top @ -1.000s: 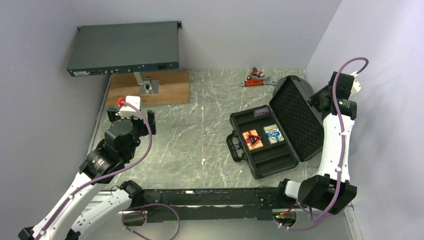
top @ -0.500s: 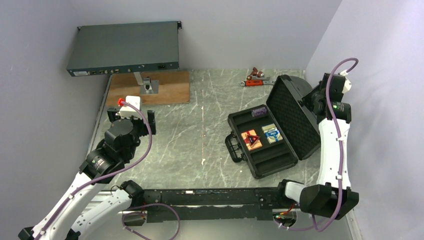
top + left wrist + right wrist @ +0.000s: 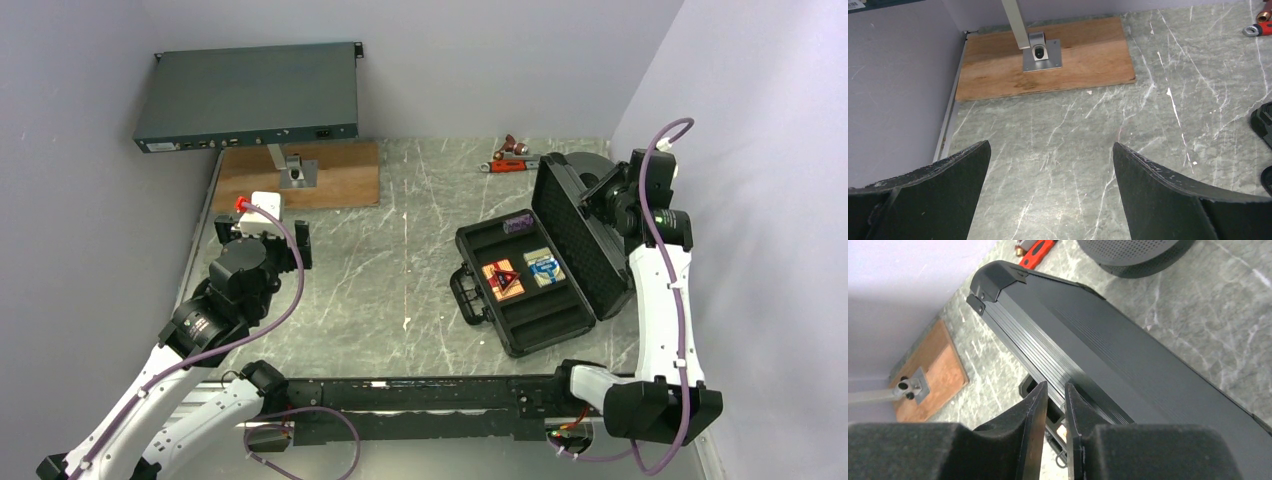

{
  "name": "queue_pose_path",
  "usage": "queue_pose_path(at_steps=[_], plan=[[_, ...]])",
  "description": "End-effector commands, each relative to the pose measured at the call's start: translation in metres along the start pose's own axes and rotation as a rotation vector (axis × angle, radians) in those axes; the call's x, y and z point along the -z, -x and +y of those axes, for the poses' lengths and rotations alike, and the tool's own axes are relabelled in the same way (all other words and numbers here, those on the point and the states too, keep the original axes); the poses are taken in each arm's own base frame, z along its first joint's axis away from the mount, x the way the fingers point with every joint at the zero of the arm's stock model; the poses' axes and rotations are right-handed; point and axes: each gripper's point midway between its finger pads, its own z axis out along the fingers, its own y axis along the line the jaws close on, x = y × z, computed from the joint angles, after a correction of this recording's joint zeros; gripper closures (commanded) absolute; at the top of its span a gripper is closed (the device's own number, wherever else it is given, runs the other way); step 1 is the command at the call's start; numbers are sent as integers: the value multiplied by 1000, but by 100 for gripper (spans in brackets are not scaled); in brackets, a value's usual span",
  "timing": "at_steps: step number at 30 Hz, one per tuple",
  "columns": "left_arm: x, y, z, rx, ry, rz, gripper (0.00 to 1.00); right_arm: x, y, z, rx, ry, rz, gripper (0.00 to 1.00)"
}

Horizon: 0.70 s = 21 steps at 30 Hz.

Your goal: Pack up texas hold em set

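Right of centre in the overhead view, the black case (image 3: pixel 545 322) lies on the marble-patterned table (image 3: pixel 400 260), its foam-lined lid (image 3: pixel 585 245) standing close to upright over the tray. Inside the tray, a red card box (image 3: pixel 493 270) carrying a red triangle (image 3: pixel 506 278) sits just beside a blue-white card box (image 3: pixel 545 268). A purple chip stack (image 3: pixel 518 224) fills the slot nearer the top of the frame, and the carry handle (image 3: pixel 463 296) points left. Behind the lid, the right gripper (image 3: pixel 1055 390) meets its top rim, fingers drawn almost together with only a slim gap; whether they pinch the rim cannot be told. At lower left, the left gripper (image 3: pixel 1050 147) hangs over bare table, well apart from the case, its jaws spread wide and holding nothing. A wooden board (image 3: pixel 1048 60) with a metal foot plate (image 3: pixel 1042 51) lies at upper left. A red-handled tool (image 3: pixel 515 160) rests near the back wall, and a black round spool (image 3: pixel 1133 252) lies behind the lid.
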Motion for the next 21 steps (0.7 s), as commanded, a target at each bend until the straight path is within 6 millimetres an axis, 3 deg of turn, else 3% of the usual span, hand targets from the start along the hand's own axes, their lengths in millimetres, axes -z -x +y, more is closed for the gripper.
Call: queue_pose_path(at_steps=[1, 15, 21], plan=[[-2, 6, 1, 7, 12, -24, 1, 2, -26, 3, 11, 41, 102, 76], [-3, 6, 1, 4, 13, -23, 1, 5, -52, 29, 65, 163, 201, 73], [-3, 6, 0, 5, 13, -22, 1, 8, -60, 51, 72, 251, 231, 72]])
